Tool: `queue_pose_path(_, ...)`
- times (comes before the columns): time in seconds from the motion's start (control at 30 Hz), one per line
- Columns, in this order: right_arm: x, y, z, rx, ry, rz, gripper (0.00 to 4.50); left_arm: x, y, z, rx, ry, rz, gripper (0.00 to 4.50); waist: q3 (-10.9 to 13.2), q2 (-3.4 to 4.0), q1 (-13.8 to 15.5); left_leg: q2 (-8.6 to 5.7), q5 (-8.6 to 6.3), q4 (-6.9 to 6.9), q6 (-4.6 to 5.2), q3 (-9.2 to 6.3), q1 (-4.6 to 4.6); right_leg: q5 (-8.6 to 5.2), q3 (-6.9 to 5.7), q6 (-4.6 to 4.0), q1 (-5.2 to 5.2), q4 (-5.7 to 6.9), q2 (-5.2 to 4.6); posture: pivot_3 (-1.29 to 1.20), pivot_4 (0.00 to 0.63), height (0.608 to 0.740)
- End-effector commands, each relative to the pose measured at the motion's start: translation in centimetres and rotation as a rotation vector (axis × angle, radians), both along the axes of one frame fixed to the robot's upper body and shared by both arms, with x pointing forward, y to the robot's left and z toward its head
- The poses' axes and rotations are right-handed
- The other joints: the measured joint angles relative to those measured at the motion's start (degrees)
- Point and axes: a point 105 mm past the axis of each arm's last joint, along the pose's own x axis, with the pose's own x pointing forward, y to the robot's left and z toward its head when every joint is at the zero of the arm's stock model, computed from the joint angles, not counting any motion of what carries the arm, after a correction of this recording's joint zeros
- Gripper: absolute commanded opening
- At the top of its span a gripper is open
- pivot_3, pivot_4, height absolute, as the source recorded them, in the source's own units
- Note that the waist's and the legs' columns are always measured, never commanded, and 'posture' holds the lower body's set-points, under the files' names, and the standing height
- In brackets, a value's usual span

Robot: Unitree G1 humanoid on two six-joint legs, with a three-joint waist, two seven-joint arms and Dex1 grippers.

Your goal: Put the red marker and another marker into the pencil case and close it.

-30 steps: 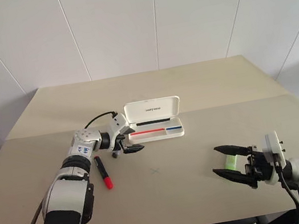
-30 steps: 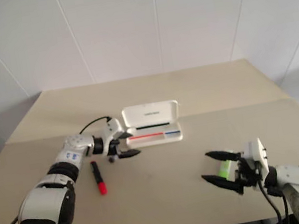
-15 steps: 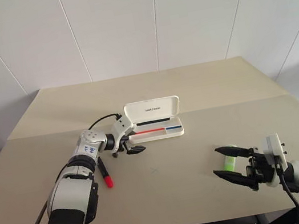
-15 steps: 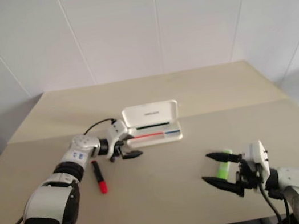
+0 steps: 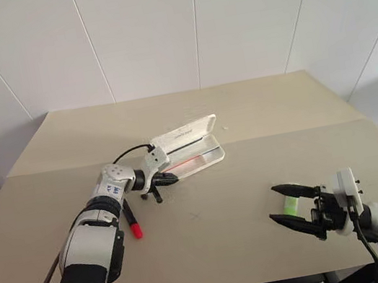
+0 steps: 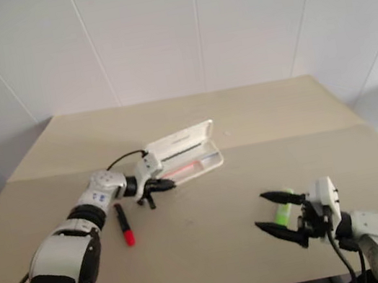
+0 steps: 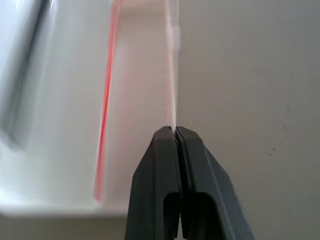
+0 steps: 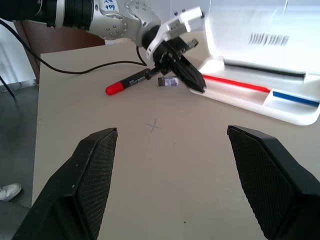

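Left gripper (image 5: 167,179) is pinched shut on the pencil case (image 5: 189,149) tray edge; red marker (image 5: 131,218) lies just behind it, lengthwise toward the robot. Right gripper (image 5: 294,212) wide open, empty, far off.

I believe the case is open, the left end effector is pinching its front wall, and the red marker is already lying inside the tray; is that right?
Not quite: the red marker is not in the tray; it lies on the table, near the left arm, as the left eye view shows. The rest holds: the case is open, and the left end effector is shut on its front wall.
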Motion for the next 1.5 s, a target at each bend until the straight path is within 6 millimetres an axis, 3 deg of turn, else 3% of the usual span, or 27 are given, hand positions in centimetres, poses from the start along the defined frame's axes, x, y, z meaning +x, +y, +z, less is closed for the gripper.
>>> queue_pose_path(0.03,-0.1,-0.1,1.0,0.000,-0.035,0.013,4.50,0.1,0.0,1.2,0.001,-0.049,-0.027,0.02,0.0,-0.01,0.1,0.00,0.00,0.01,0.00,-0.01,-0.01,0.00,0.00,0.00,0.00,0.00,0.01,0.00,0.150,0.740)
queue_pose_path(0.27,0.2,-0.1,1.1,-0.004,-0.034,0.028,4.50,-0.6,0.3,3.5,-0.020,-0.130,-0.131,0.02,0.0,-0.02,0.0,0.00,0.00,-0.01,0.00,0.00,-0.05,0.00,0.00,0.00,-0.06,0.00,0.00,0.00,0.150,0.740)
queue_pose_path(0.5,0.5,-0.2,1.2,-0.007,-0.036,0.038,4.50,-2.8,0.9,3.7,-0.019,-0.118,-0.309,0.02,0.0,-0.01,0.0,0.00,0.00,-0.01,0.00,-0.01,-0.08,0.00,0.00,-0.01,-0.06,0.00,-0.01,0.00,0.150,0.740)
queue_pose_path(0.67,0.4,-0.4,1.2,-0.009,-0.035,0.042,4.50,-5.8,1.4,2.3,-0.005,-0.075,-0.461,0.02,0.0,-0.01,-0.2,0.03,0.00,-0.02,0.00,0.01,-0.06,0.00,0.03,-0.01,-0.07,0.04,-0.01,0.00,0.150,0.740)
queue_pose_path(0.9,0.2,-0.6,1.2,-0.013,-0.034,0.047,4.50,-9.3,1.3,0.8,-0.022,-0.029,-0.480,0.02,0.0,0.00,0.0,0.06,0.00,0.06,0.00,-0.02,-0.02,-0.02,0.04,-0.07,-0.09,0.23,0.00,0.00,0.150,0.740)
queue_pose_path(1.27,0.3,-0.8,1.2,-0.015,-0.033,0.042,4.50,-11.6,-0.2,-1.2,-0.003,0.005,-0.440,0.02,0.0,0.00,-0.1,0.05,0.02,0.08,0.01,-0.02,0.06,-0.02,0.04,-0.12,-0.01,0.21,0.00,0.00,0.150,0.740)
queue_pose_path(1.5,0.4,-0.8,1.3,-0.017,-0.036,0.040,4.50,-11.3,-0.8,-2.5,0.043,-0.014,-0.419,0.02,0.0,0.00,0.0,0.04,0.02,0.10,0.01,-0.02,0.07,-0.02,0.05,-0.13,0.00,0.20,-0.01,0.00,0.150,0.740)
